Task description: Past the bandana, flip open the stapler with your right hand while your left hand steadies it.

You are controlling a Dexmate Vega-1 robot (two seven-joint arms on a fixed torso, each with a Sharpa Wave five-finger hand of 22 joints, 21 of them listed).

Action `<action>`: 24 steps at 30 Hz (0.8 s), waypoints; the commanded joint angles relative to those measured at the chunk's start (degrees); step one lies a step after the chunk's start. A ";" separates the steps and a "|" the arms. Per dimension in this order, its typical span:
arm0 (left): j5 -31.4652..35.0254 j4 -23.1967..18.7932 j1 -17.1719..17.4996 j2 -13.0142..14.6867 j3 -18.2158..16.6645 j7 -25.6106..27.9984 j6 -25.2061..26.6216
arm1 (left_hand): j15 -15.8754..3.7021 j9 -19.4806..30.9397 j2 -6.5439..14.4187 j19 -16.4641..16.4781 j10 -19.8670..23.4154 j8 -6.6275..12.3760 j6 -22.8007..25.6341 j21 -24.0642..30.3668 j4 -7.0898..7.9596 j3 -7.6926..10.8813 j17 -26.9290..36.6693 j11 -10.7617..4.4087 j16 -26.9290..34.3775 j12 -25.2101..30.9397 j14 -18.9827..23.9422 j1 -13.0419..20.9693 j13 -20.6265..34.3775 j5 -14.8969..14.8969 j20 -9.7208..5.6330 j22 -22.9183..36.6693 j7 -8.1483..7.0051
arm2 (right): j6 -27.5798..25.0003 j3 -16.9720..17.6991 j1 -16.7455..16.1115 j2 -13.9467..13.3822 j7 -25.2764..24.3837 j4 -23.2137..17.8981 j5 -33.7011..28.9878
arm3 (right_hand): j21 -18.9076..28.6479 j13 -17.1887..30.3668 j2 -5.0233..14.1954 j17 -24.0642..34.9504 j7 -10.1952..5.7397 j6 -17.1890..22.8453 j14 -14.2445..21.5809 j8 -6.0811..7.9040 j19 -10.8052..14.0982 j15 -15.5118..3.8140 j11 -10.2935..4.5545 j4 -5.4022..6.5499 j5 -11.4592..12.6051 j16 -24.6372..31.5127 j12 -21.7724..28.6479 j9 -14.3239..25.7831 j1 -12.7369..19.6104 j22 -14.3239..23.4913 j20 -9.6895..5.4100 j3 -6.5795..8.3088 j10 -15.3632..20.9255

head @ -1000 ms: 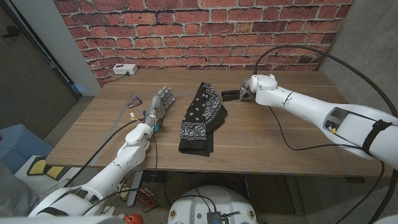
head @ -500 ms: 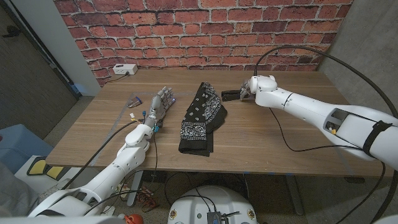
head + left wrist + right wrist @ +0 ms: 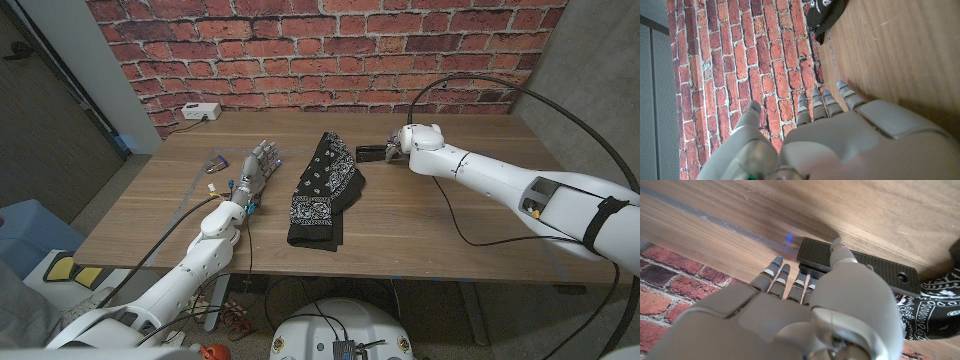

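Against the frames from a second and half a second ago, almost nothing differs: the right robot hand [image 3: 398,147] sits a touch nearer the camera side, still at the stapler [image 3: 369,152], while the left robot hand [image 3: 256,169] and the bandana [image 3: 326,189] have not moved. The stapler, black and lying closed, is on the surface [image 3: 450,215] just past the far right edge of the bandana. In the right wrist view the right robot hand [image 3: 805,305] reaches over the stapler [image 3: 875,267]; its thumb lies on the stapler's top and its other fingers [image 3: 771,275], side by side, reach down past the near end, but whether it truly grips cannot be told. The left robot hand stands well apart from the stapler, left of the bandana, holding nothing, fingers extended and slightly apart; the left wrist view shows the same, with the fingers [image 3: 812,106] straight and the thumb set off to one side. The bandana is black with white paisley print, bunched into a long fold running away from the robot. A small item [image 3: 215,164] lies by the left fingertips, too small to identify. A white box [image 3: 201,112] with a cable sits at the far left corner. Wooden surface; red brick wall [image 3: 330,50] behind it.
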 commanded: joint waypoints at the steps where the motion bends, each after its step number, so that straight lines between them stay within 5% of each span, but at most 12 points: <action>1: -0.02 -0.65 0.61 0.10 -0.06 0.27 -0.27 | -0.11 0.17 0.41 0.54 0.51 -0.09 0.49 0.42 -0.01 -0.20 0.16 -0.18 0.45 0.37 0.59 0.01 0.03 0.34 -0.27 0.16 -0.24 | -1.07 -0.29 -0.66 -0.42 -0.51 -1.07 -0.79 | 0.50 0.61 0.73 0.41 -0.37 0.46 1.09 0.56 0.61 -9.97 -0.10 0.17 -0.08 0.70 0.79 0.63 -0.05 0.35 -1.03 0.76 0.44; 17: -0.03 -1.79 1.12 0.64 -0.15 0.66 0.19 | -0.04 0.17 0.42 0.58 0.58 -0.12 0.47 0.43 -0.02 -0.23 0.16 -0.16 0.43 0.36 0.59 0.01 0.04 0.34 -0.26 0.16 -0.15 | -1.52 -0.63 -1.32 0.46 -2.28 -0.14 -1.56 | 1.87 3.97 0.55 4.41 -0.14 1.46 5.96 1.77 4.85 -10.01 0.38 0.59 -0.16 4.87 3.96 3.33 -0.05 0.81 1.32 2.05 1.78; 24: -0.09 -1.39 0.77 0.69 -0.17 0.32 0.24 | -0.09 0.17 0.42 0.56 0.56 -0.13 0.46 0.41 -0.02 -0.24 0.17 -0.33 0.44 0.34 0.63 0.01 0.05 0.34 -0.26 0.16 -0.07 | -2.04 0.02 -2.34 0.38 -4.95 -0.85 -1.92 | 2.78 6.93 -0.03 9.06 -0.68 5.94 10.14 4.79 7.76 -10.47 -0.39 -0.03 -0.37 9.00 8.20 5.99 0.58 1.17 1.81 2.32 5.75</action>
